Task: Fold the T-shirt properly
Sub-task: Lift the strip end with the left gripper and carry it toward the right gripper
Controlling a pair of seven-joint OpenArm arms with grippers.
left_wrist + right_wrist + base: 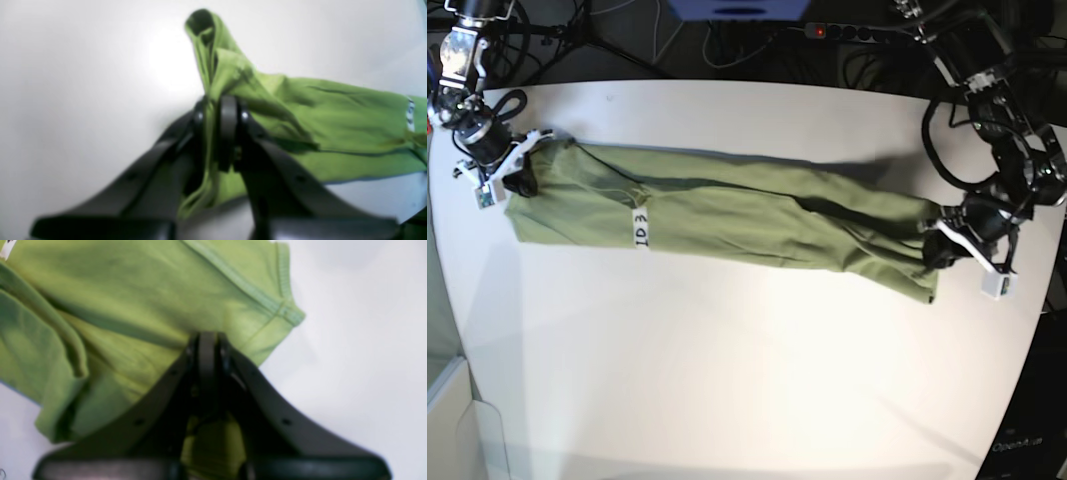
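So the T-shirt [727, 220] was stretched out long across the white table [727, 380], folded into a narrow band with an arm at each end. The left gripper [217, 110] had its jaws pressed together on a bunch of the green fabric, some of it poking up past the tips and some hanging down between the fingers. The right gripper [207, 343] was clamped on the other end, close to a hemmed sleeve edge. A little white label [639, 227] with dark marks sat face up on the shirt, nearer the right arm's end.
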